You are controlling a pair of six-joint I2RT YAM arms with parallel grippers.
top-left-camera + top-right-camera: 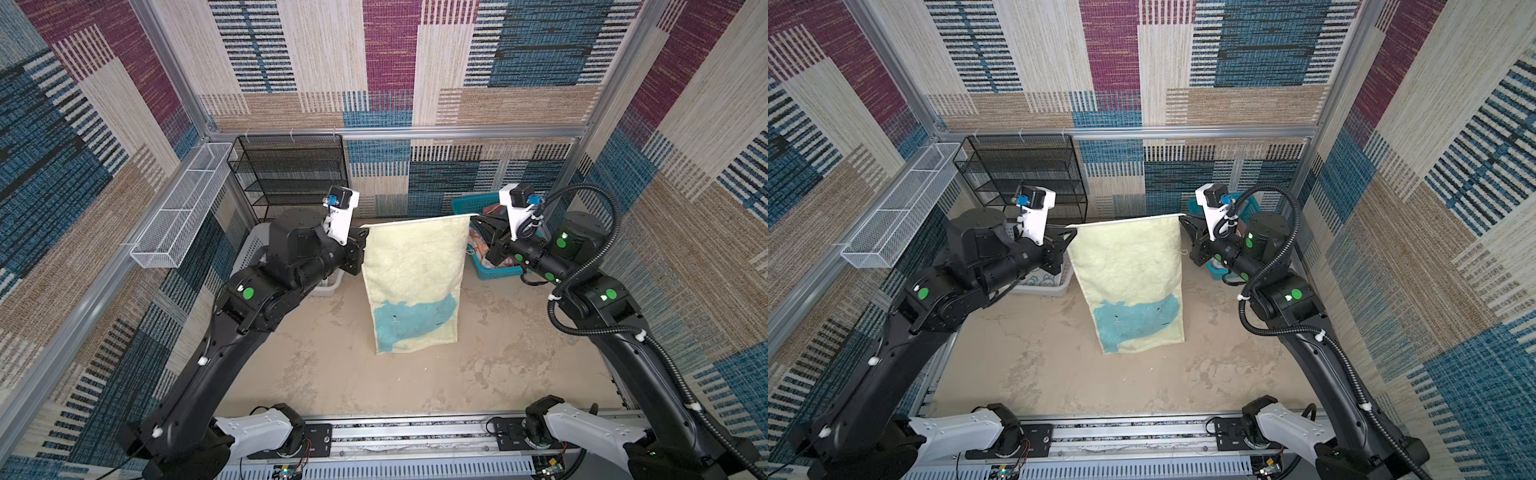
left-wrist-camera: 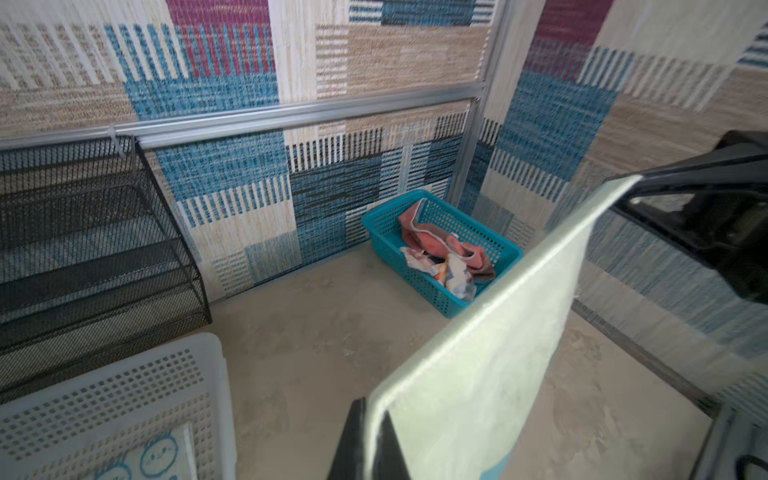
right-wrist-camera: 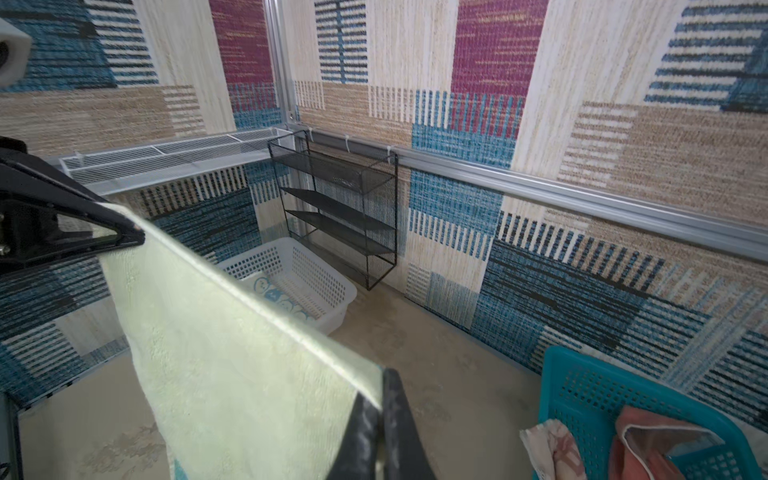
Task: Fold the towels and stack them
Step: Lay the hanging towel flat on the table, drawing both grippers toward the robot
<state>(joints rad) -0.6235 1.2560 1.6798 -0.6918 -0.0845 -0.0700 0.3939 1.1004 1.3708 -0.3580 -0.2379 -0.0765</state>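
A pale yellow towel (image 1: pixel 411 266) with a teal whale print hangs flat in mid-air over the middle of the table, stretched by its top edge. My left gripper (image 1: pixel 365 233) is shut on its top left corner, seen close in the left wrist view (image 2: pixel 374 411). My right gripper (image 1: pixel 478 219) is shut on the top right corner, seen close in the right wrist view (image 3: pixel 382 390). Coral-orange and white crumpled towels (image 2: pixel 444 249) lie in the teal basket (image 2: pixel 395 266). A folded white towel with blue faces (image 3: pixel 270 293) lies in the white basket (image 3: pixel 320 282).
A black mesh shelf (image 1: pixel 291 174) stands against the back wall at the left. A white wire tray (image 1: pixel 178 212) hangs on the left rail. The white basket (image 1: pixel 249 249) sits behind my left arm, the teal basket (image 1: pixel 467 203) behind my right.
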